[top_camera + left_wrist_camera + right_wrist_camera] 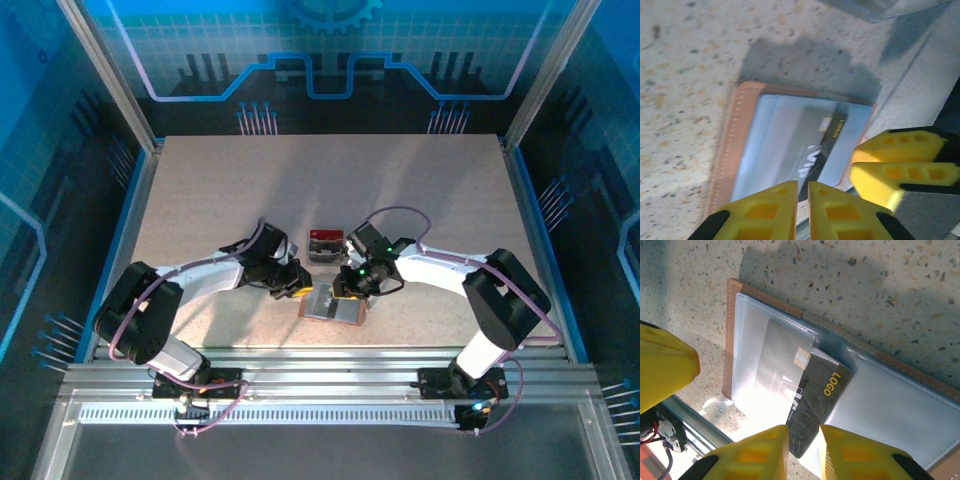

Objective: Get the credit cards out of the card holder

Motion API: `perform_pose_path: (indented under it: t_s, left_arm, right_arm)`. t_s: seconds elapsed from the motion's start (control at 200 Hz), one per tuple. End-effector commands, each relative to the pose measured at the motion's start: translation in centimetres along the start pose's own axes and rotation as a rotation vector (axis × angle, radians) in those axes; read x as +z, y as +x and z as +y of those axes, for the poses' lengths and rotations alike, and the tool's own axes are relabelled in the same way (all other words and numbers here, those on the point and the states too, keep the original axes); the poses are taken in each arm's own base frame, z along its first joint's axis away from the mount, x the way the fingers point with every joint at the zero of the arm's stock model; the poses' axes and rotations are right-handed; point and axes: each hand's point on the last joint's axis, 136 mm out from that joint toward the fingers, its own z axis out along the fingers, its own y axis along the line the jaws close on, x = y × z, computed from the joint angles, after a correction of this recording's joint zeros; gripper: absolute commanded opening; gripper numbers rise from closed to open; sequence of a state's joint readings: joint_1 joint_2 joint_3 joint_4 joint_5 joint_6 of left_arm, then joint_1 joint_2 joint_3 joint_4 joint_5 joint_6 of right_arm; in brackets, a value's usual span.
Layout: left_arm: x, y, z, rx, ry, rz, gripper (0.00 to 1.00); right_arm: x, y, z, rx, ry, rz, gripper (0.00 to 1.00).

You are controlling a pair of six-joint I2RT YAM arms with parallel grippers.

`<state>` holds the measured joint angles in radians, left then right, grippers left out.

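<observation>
Salmon-pink leather folding card holder [331, 306] lies open by the table's [250, 200] near edge. Its dark rectangular credit card [816, 392] points lengthwise into my right pincer [804, 434], jaws slightly apart around its end; clamped or not, I cannot tell. My left pincer [802, 189], jaws nearly together, hovers at the holder's left side.

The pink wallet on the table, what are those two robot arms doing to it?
Two robot arms are working cards out of an open card holder lying flat on the table. The right gripper is at the end of a dark card sticking partway out of a pocket; whether it grips it is unclear. The rest of the card looks grey through the pocket. The left gripper, nearly shut, is at the holder's edge.
</observation>
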<state>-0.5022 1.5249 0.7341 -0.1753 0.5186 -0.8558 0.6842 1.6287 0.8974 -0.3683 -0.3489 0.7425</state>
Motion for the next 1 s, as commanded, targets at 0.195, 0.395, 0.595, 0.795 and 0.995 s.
perform_pose_path:
  t_s: [0.195, 0.395, 0.595, 0.795, 0.995]
  left_arm:
    - [2.3, 1.6, 0.4, 0.038, -0.074, 0.087, 0.13]
    - [3.0, 1.5, 1.9, 0.028, -0.125, 0.085, 0.13]
    - [3.5, 1.7, 3.4, 0.024, -0.176, 0.092, 0.13]
    - [3.7, 1.9, 4.4, 0.012, -0.197, 0.096, 0.13]
    - [3.6, 2.1, 4.6, 0.007, -0.2, 0.095, 0.13]
  right_arm:
    - [-1.5, 0.0, 0.6, 0.006, -0.023, -0.03, 0.23]
    - [-1.3, 0.9, -0.3, 0.018, -0.006, -0.017, 0.24]
    - [-1.2, 0.9, -0.3, 0.024, -0.009, -0.018, 0.24]
    - [-0.8, 1.1, -0.3, 0.041, -0.03, -0.012, 0.27]
    - [0.1, 1.2, 0.1, 0.07, -0.087, -0.011, 0.31]
